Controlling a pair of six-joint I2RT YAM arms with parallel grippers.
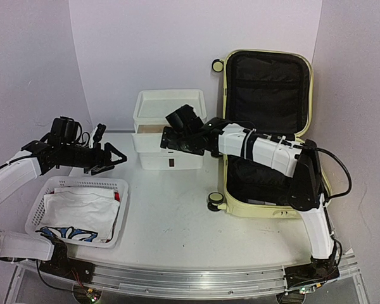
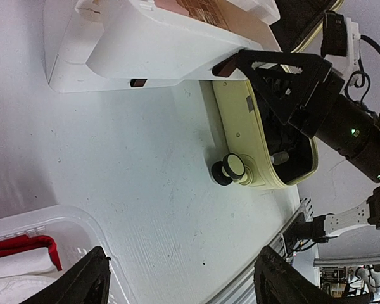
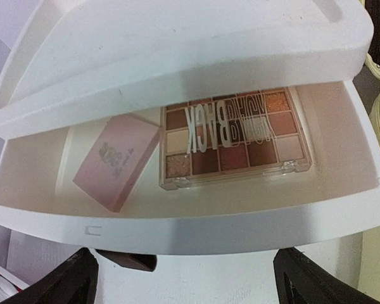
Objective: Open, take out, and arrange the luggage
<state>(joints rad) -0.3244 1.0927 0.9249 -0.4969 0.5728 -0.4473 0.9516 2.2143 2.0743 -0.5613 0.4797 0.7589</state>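
The luggage (image 1: 237, 206), pale yellow with a black lining, lies open at the right of the table, and its lid (image 1: 269, 85) stands upright. Its shell (image 2: 240, 136) and one wheel (image 2: 231, 168) show in the left wrist view. My right gripper (image 1: 171, 138) reaches left from over the luggage to the white drawer box (image 1: 168, 104). It is open (image 3: 193, 285) in front of the pulled-out drawer (image 3: 196, 225), with nothing between its fingers. My left gripper (image 1: 116, 158) hangs open (image 2: 180, 278) over the table, just past the basket, holding nothing.
The drawer holds an eyeshadow palette (image 3: 234, 139) and a small pink box (image 3: 117, 161). A white perforated basket (image 1: 121, 190) at the front left holds white clothing (image 1: 76, 209) and a blue-patterned item (image 1: 69, 234). The drawer box (image 2: 145, 50) stands beside the luggage.
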